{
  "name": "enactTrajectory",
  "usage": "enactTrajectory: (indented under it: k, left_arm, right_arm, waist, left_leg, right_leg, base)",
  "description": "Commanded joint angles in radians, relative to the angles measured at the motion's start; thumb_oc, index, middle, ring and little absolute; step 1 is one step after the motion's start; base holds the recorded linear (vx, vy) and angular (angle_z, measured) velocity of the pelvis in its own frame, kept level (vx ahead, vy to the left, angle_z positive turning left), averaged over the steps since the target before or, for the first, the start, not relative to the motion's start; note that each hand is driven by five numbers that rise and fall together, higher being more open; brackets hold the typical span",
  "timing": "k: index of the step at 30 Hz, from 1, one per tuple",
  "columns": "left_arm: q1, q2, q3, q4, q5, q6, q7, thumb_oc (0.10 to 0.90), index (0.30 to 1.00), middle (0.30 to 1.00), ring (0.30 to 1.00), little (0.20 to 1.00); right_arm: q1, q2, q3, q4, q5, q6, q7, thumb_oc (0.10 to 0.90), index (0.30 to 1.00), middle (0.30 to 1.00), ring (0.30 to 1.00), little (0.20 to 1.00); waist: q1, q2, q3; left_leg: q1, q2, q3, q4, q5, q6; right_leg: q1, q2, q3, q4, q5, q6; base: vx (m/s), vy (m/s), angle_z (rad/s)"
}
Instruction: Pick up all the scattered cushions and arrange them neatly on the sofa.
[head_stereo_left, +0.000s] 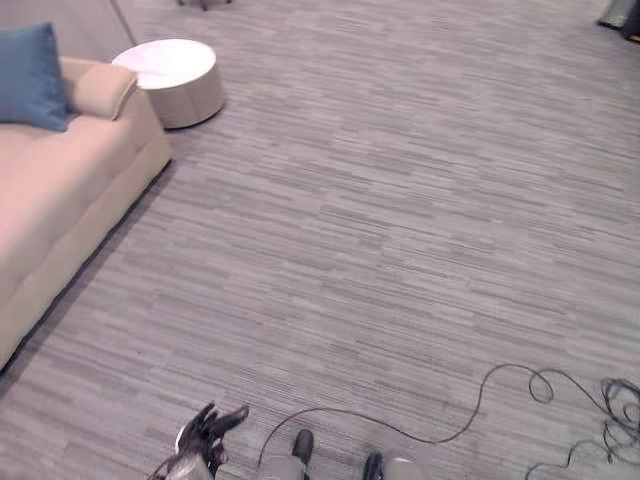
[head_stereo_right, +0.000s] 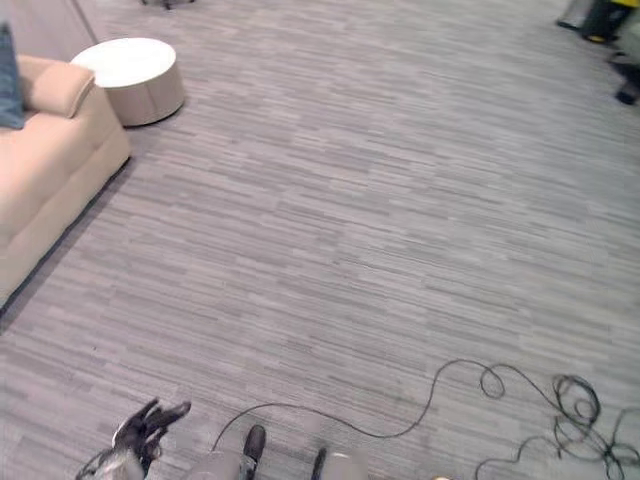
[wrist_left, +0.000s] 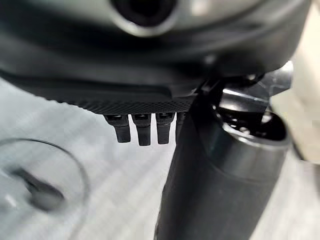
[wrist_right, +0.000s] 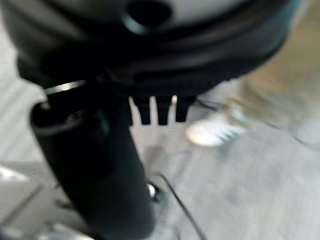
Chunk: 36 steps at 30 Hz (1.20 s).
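Cushion: you have one blue cushion in sight, standing upright on the sofa seat at its far end, leaning toward the backrest and touching the rolled armrest beside it. In the right eye view you catch just its edge at the picture's left border.
Sofa: the beige sofa runs along your left side, its front edge slanting toward you. The seat nearer you is bare beige fabric. The padded armrest closes the far end.
Table: a low round white table stands on the floor just beyond the armrest, close to the sofa but not touching it as far as you can see.
Floor: grey striped carpet stretches out ahead of you and to your right.
Left hand: your left hand hangs low at the bottom edge of the head views, well apart from the sofa, over the carpet. Its fingers are spread and relaxed, with nothing in them. In the left wrist view the fingertips point out in a straight row past the palm.
Right hand: in the right wrist view your right hand has its fingers extended in a short row and holds nothing.
Person: past your right hand you can make out a person's white shoe on the carpet, blurred.
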Motion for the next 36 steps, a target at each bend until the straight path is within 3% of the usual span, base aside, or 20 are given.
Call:
enactTrajectory:
  k: [1, 4, 10, 15, 16, 22, 24, 25, 26, 27, 29, 31, 33, 36]
  left_arm:
    - [0.062, 0.004, -0.054, -0.082, 0.039, -0.004, -0.041, 0.8, 0.9, 0.9, 0.9, 0.9]
    - [0.073, 0.009, -0.054, -0.052, 0.049, -0.001, -0.06, 0.8, 0.9, 0.9, 0.9, 0.9]
    - [0.07, 0.01, -0.062, 0.04, 0.081, 0.015, -0.104, 0.8, 0.9, 0.9, 0.9, 0.9]
    - [0.071, 0.006, -0.073, 0.085, 0.131, 0.017, -0.11, 0.8, 0.9, 0.9, 0.9, 0.9]
    - [0.086, -0.012, -0.094, 0.286, 0.415, 0.054, -0.021, 0.8, 0.9, 0.9, 0.9, 0.9]
    - [0.1, -0.005, -0.05, 0.316, 0.381, 0.065, -0.026, 0.8, 0.9, 0.9, 0.9, 0.9]
    - [0.102, -0.005, -0.035, 0.314, 0.352, 0.062, -0.028, 0.8, 0.9, 0.9, 0.9, 0.9]
    - [0.099, -0.003, -0.027, 0.306, 0.333, 0.058, -0.028, 0.8, 0.9, 0.9, 0.9, 0.9]
    - [0.082, 0.007, -0.024, 0.28, 0.306, 0.055, -0.013, 0.8, 0.9, 0.9, 0.9, 0.9]
    - [0.076, 0.009, -0.029, 0.27, 0.303, 0.053, -0.009, 0.8, 0.9, 0.9, 0.9, 0.9]
    - [0.071, 0.012, -0.034, 0.257, 0.291, 0.048, -0.003, 0.8, 0.9, 0.9, 0.9, 0.9]
    - [0.062, 0.011, -0.03, 0.25, 0.258, 0.041, 0.0, 0.8, 0.9, 0.9, 0.9, 0.9]
    - [0.07, 0.012, -0.017, 0.252, 0.247, 0.04, 0.004, 0.8, 0.9, 0.9, 0.9, 0.9]
    - [0.081, 0.013, -0.008, 0.267, 0.25, 0.041, 0.03, 0.8, 0.9, 0.9, 0.9, 0.9]
  right_arm:
    - [0.01, -0.036, -0.007, -0.086, -0.016, -0.018, -0.011, 0.8, 0.9, 0.9, 0.9, 0.9]
    - [0.004, -0.038, 0.021, -0.104, -0.009, -0.029, 0.016, 0.8, 0.9, 0.9, 0.9, 0.9]
    - [-0.023, -0.058, 0.031, -0.084, 0.016, -0.031, 0.037, 0.8, 0.9, 0.9, 0.9, 0.9]
    - [-0.024, -0.067, 0.017, -0.081, 0.045, -0.042, 0.034, 0.8, 0.9, 0.9, 0.9, 0.9]
    - [-0.053, -0.012, -0.202, 0.191, 0.335, 0.01, 0.023, 0.8, 0.9, 0.9, 0.9, 0.9]
    - [-0.06, -0.016, -0.186, 0.165, 0.304, 0.008, 0.016, 0.8, 0.9, 0.9, 0.9, 0.9]
    - [-0.054, -0.016, -0.186, 0.162, 0.301, 0.007, 0.015, 0.8, 0.9, 0.9, 0.9, 0.9]
    - [-0.056, -0.022, -0.188, 0.16, 0.304, 0.002, 0.01, 0.8, 0.9, 0.9, 0.9, 0.9]
    - [-0.06, -0.035, -0.188, 0.153, 0.306, -0.004, -0.007, 0.8, 0.9, 0.9, 0.9, 0.9]
    - [-0.06, -0.041, -0.188, 0.152, 0.307, -0.002, -0.017, 0.8, 0.9, 0.9, 0.9, 0.9]
    - [-0.059, -0.052, -0.188, 0.155, 0.306, -0.002, -0.029, 0.8, 0.9, 0.9, 0.9, 0.9]
    - [-0.053, -0.063, -0.184, 0.155, 0.297, 0.001, -0.04, 0.8, 0.9, 0.9, 0.9, 0.9]
    - [-0.043, -0.073, -0.182, 0.157, 0.282, 0.003, -0.043, 0.8, 0.9, 0.9, 0.9, 0.9]
    - [-0.042, -0.076, -0.172, 0.183, 0.251, 0.013, -0.057, 0.8, 0.9, 0.9, 0.9, 0.9]
  waist:
    - [-0.024, 0.0, 0.032]
    - [-0.037, 0.004, 0.029]
    - [-0.043, 0.014, 0.031]
    - [-0.051, 0.024, 0.028]
    - [-0.103, 0.07, -0.087]
    - [-0.101, 0.068, -0.096]
    - [-0.099, 0.065, -0.089]
    - [-0.092, 0.062, -0.073]
    - [-0.07, 0.048, -0.01]
    - [-0.063, 0.031, 0.004]
    - [-0.057, 0.026, 0.018]
    - [-0.043, 0.032, 0.018]
    - [-0.029, 0.041, 0.002]
    - [0.005, 0.051, -0.013]
  left_leg:
    - [-0.038, -0.041, 0.019, 0.107, -0.115, -0.045]
    - [-0.048, -0.043, -0.045, 0.122, -0.104, -0.063]
    - [-0.07, -0.015, -0.065, 0.101, -0.084, -0.09]
    - [-0.067, 0.023, -0.034, 0.072, -0.069, -0.107]
    - [0.103, 0.082, 0.266, -0.082, -0.095, -0.078]
    - [0.13, 0.101, 0.267, -0.075, -0.104, -0.089]
    - [0.112, 0.116, 0.263, 0.018, -0.1, -0.108]
    - [0.064, 0.13, 0.26, 0.133, -0.057, -0.131]
    - [-0.079, 0.146, 0.24, 0.424, 0.049, -0.157]
    - [-0.126, 0.147, 0.265, 0.5, 0.052, -0.145]
    - [-0.171, 0.155, 0.293, 0.552, 0.036, -0.133]
    - [-0.239, 0.144, 0.35, 0.494, 0.008, -0.119]
    - [-0.251, 0.134, 0.397, 0.344, -0.007, -0.103]
    - [-0.308, 0.177, 0.493, 0.064, 0.097, -0.12]
  right_leg:
    - [0.058, 0.033, 0.076, -0.006, 0.053, -0.004]
    - [0.06, 0.084, 0.154, -0.04, 0.047, -0.027]
    - [0.083, 0.097, 0.092, -0.123, 0.05, -0.049]
    - [0.103, 0.111, 0.045, -0.159, 0.039, -0.069]
    - [0.189, -0.012, -0.126, -0.26, 0.082, 0.003]
    - [0.202, 0.0, -0.13, -0.247, 0.058, -0.013]
    - [0.212, 0.014, -0.135, -0.238, 0.034, -0.032]
    - [0.227, 0.021, -0.137, -0.24, 0.027, -0.049]
    - [0.254, 0.028, -0.144, -0.239, 0.017, -0.086]
    - [0.268, 0.021, -0.154, -0.247, 0.013, -0.096]
    - [0.289, 0.023, -0.164, -0.258, 0.003, -0.104]
    - [0.325, 0.031, -0.17, -0.287, -0.022, -0.102]
    - [0.353, 0.04, -0.171, -0.312, -0.049, -0.092]
    - [0.442, 0.05, -0.184, -0.352, -0.089, -0.07]
  base:
    - [0.2, -0.247, 1.31]
    - [0.13, -0.198, 0.93]
    - [0.0, -0.145, 0.38]
    - [-0.04, -0.065, 0.04]
    - [0.01, -0.043, 0.03]
    - [0.08, -0.066, 0.16]
    - [0.08, -0.085, -0.04]
    - [0.0, -0.212, -0.05]
    - [-0.01, -0.265, 0.0]
    - [-0.03, -0.209, 0.1]
    - [0.12, -0.124, 0.06]
    - [0.3, -0.075, 0.27]
    - [0.4, 0.043, 0.4]
    - [0.53, 0.104, 0.2]
